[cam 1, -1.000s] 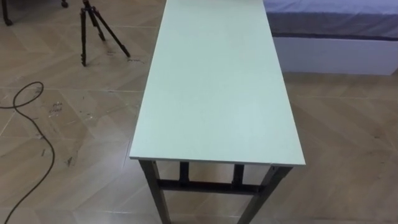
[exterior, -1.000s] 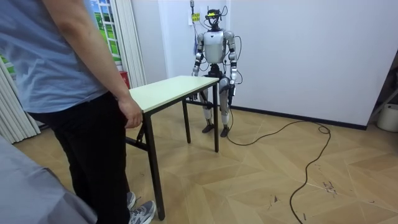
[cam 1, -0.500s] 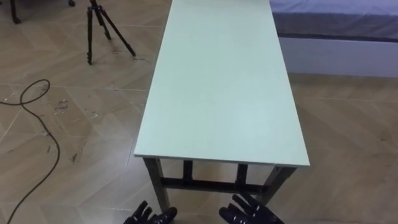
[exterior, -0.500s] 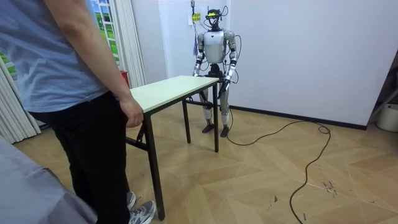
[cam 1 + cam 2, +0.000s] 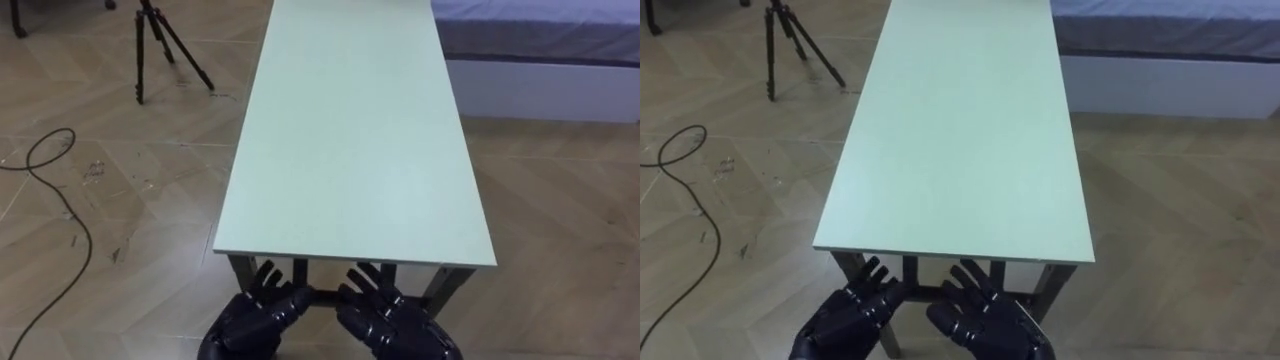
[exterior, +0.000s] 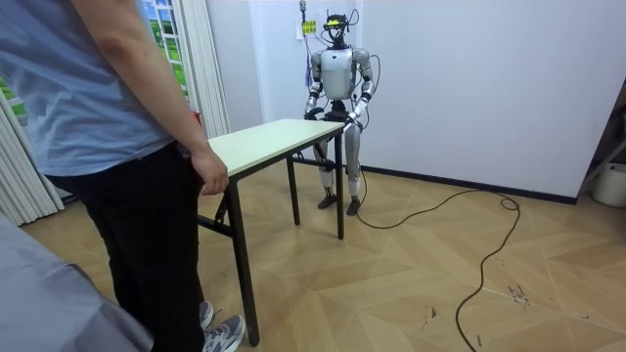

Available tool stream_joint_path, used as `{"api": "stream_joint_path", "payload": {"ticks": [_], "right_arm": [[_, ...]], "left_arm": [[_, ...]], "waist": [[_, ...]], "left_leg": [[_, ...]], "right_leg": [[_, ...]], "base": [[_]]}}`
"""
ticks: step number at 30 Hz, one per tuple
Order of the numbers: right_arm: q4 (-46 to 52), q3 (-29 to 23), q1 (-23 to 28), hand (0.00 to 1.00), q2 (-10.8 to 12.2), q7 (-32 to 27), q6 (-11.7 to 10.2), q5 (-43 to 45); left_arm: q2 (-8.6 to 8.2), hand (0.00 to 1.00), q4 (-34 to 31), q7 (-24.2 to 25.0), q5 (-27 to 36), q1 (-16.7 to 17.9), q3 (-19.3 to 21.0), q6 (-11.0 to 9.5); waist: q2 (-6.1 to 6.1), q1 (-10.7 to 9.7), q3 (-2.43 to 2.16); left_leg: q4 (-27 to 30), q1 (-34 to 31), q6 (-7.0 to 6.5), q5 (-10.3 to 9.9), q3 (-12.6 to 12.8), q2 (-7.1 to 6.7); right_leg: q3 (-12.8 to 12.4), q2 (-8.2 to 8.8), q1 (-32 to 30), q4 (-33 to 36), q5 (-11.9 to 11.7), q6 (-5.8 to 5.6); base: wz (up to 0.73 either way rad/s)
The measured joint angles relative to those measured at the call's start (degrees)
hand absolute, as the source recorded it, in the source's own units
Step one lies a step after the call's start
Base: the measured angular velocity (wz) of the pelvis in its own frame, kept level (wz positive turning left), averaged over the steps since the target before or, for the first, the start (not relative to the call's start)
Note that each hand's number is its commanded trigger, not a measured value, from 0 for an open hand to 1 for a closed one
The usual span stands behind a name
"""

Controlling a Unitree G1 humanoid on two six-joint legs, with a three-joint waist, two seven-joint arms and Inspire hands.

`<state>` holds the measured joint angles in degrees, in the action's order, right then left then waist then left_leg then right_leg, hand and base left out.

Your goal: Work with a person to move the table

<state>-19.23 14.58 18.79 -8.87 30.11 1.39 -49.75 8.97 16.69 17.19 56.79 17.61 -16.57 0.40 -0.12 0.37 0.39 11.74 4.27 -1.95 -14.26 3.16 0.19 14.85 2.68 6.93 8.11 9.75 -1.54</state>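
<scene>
- In the eye views, the robot's left hand [image 5: 255,315] and right hand [image 5: 390,318] hover with fingers spread and straight, just below the near short edge of the long pale-green rectangular table on dark metal legs [image 5: 350,150]. Contact cannot be made out.
- The room view shows the robot standing at one short end and a person in a blue shirt and dark trousers [image 6: 108,127] at the other. The person's hand [image 6: 209,174] is by the corner, grip unclear.
- The table's far end is cut off in the eye views.
- A black tripod [image 5: 160,45] stands left of the table and a low grey-covered bed [image 5: 540,40] right of it. Wooden parquet floor [image 5: 560,230] lies open along both long sides.
</scene>
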Motion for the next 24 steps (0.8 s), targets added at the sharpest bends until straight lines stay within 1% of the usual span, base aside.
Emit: {"api": "stream_joint_path", "payload": {"ticks": [1, 4, 6, 8, 9, 11, 12, 13, 16, 20, 24], "right_arm": [[0.00, 0.16, 0.16, 0.00, -0.02, 0.00, 0.00, -0.04], [0.00, 1.55, 0.20, 0.00, -0.40, 0.00, 0.00, -2.15], [0.00, 2.05, 0.26, 0.00, -0.59, 0.00, 0.01, -3.19], [-0.02, 2.14, 0.17, 0.00, -0.43, 0.00, 0.11, -5.97], [-0.01, 2.14, -0.02, 0.00, -0.36, 0.00, 0.15, -9.27], [-0.01, 2.11, -0.58, 0.00, -0.40, 0.01, 0.12, -13.44], [0.02, 2.25, -0.83, 0.00, -0.46, 0.01, 0.10, -15.87], [0.12, 2.35, -0.81, 0.00, -0.49, 0.01, 0.08, -17.98], [0.20, 2.68, -1.05, 0.00, -0.70, 0.01, -0.08, -20.03], [0.19, 3.46, -1.57, 0.00, -0.79, 0.01, -0.04, -20.30], [0.17, 4.42, -1.89, 0.00, -0.88, -0.26, 0.01, -22.01]], "left_arm": [[0.05, 0.00, -0.08, 0.14, 0.03, 0.01, -0.29, 0.00], [0.89, 0.00, -0.14, 0.27, 0.49, -0.04, -1.55, 0.01], [1.09, 0.00, -0.28, 0.36, 2.13, -0.02, -2.17, 0.08], [1.05, 0.00, -0.87, 0.55, 4.60, -0.02, -2.25, 0.19], [1.19, 0.00, -1.86, 0.55, 6.74, 0.09, -2.35, 0.21], [1.61, 0.00, -3.88, 0.56, 9.23, 0.40, -2.51, 0.18], [2.06, 0.00, -5.12, 0.56, 11.33, 0.66, -2.86, 0.19], [2.15, 0.00, -5.71, 0.78, 13.35, 0.76, -2.90, 0.19], [2.10, 0.00, -5.87, 1.22, 17.11, 0.74, -2.95, 0.14], [2.12, 0.00, -5.86, 1.24, 18.16, 0.73, -3.86, 0.17], [2.01, 0.00, -5.85, 1.66, 18.16, 0.72, -4.34, 0.81]], "waist": [[0.02, 0.11, 0.01], [-0.13, -0.08, 0.03], [-0.19, -0.16, 0.06], [-0.21, -0.18, 0.09], [-0.18, -0.18, 0.09], [-0.20, -0.22, 0.06], [-0.26, -0.25, 0.05], [-0.28, -0.21, 0.05], [-0.30, -0.21, 0.01], [-0.30, -0.22, 0.01], [-0.20, -0.23, 0.07]], "left_leg": [[-0.07, 0.14, 0.00, 0.00, 0.04, 0.00], [-0.10, 0.20, 0.00, 0.00, 0.07, -0.01], [-0.09, 0.20, 0.00, 0.00, 0.07, 0.00], [-0.06, 0.12, 0.00, 0.00, 0.28, 0.08], [0.09, -0.28, 0.00, 0.00, 0.67, 0.14], [0.27, -1.02, -0.05, 0.03, 0.92, 0.12], [0.52, -1.37, -0.05, 0.03, 0.92, 0.09], [0.57, -1.38, -0.05, 0.03, 0.95, 0.10], [0.76, -1.44, -0.05, 0.03, 1.03, 0.12], [0.88, -1.53, -0.06, 0.03, 1.09, 0.10], [0.87, -1.54, -0.06, 0.03, 1.12, 0.12]], "right_leg": [[-0.55, -0.02, 0.16, 0.02, 0.00, 0.00], [-0.50, -0.02, 0.25, 0.05, 0.00, 0.00], [-0.50, -0.01, 0.24, 0.11, 0.00, 0.00], [-0.61, -0.01, -0.10, 0.44, 0.01, -0.01], [-0.63, -0.02, -0.52, 0.72, 0.01, -0.01], [-0.74, 0.03, -1.28, 0.74, 0.00, -0.01], [-0.68, 0.06, -1.47, 0.73, 0.00, -0.01], [-0.71, 0.06, -1.47, 0.75, 0.00, -0.01], [-0.65, 0.05, -1.44, 0.76, 0.00, -0.01], [-0.62, 0.07, -1.46, 0.77, 0.00, -0.01], [-0.61, 0.06, -1.46, 0.77, 0.00, -0.01]], "base": [[-0.08], [-0.01], [0.00], [-0.02], [-0.06], [-0.06], [0.00], [0.00], [0.00], [0.00], [0.00]]}}
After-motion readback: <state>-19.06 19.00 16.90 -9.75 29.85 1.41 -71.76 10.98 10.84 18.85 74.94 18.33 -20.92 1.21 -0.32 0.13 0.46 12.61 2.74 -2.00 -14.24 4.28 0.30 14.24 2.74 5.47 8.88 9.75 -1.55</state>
